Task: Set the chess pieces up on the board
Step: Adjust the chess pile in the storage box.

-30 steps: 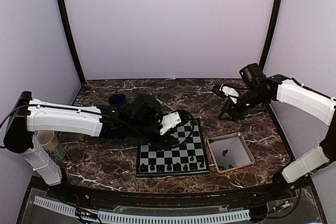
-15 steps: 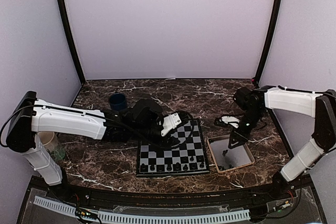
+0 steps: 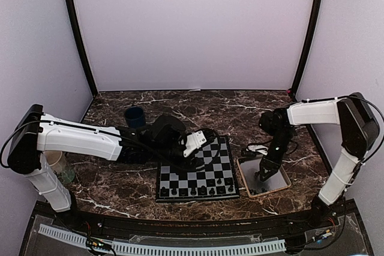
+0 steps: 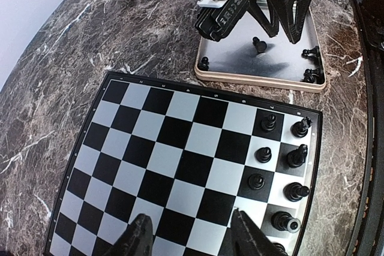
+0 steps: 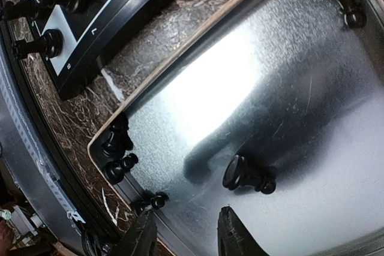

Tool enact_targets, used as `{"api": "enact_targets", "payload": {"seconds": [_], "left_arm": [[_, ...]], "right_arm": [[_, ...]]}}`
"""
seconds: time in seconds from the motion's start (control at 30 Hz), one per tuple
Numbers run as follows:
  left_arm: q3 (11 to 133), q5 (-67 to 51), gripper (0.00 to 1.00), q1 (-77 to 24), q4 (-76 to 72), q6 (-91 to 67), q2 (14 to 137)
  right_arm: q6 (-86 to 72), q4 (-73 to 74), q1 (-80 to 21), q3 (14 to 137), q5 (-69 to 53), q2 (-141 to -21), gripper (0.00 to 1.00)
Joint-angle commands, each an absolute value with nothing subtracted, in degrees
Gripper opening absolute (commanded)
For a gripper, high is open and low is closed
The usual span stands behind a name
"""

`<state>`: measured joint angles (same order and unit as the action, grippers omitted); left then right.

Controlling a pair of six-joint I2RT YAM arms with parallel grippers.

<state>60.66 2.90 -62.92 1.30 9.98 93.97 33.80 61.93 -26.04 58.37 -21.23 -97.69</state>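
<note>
Right of the board (image 4: 180, 148), in a tray (image 4: 258, 80) of chess pieces (image 5: 249, 175): right tool (image 3: 264, 174), fingers apart, empty. Above the board: left tool (image 4: 191, 226), also apart. More chess pieces along its near edge.

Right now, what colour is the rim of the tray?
The tray's rim is tan, clearest in the left wrist view.
</note>
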Motion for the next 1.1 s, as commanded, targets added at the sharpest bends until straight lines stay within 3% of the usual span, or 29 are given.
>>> {"api": "enact_targets", "payload": {"seconds": [0.0,0.63,0.9,1.07], "left_arm": [[60.01,3.63,0.47,-63.22,0.58,10.72,93.95],[60.73,3.6,0.47,-63.19,1.57,11.42,95.29],[60.96,3.74,0.47,-63.25,1.97,12.02,95.33],[61.17,3.7,0.47,-63.28,2.26,12.13,95.43]], "right_arm": [[33.02,60.03,-27.08,61.2,-22.01,-99.68,0.36],[28.18,51.21,-29.86,68.49,-16.83,-106.25,0.37],[33.25,56.46,-29.55,69.87,-17.46,-99.79,0.36],[35.17,49.55,-29.13,67.63,-9.98,-92.21,0.34]]}}
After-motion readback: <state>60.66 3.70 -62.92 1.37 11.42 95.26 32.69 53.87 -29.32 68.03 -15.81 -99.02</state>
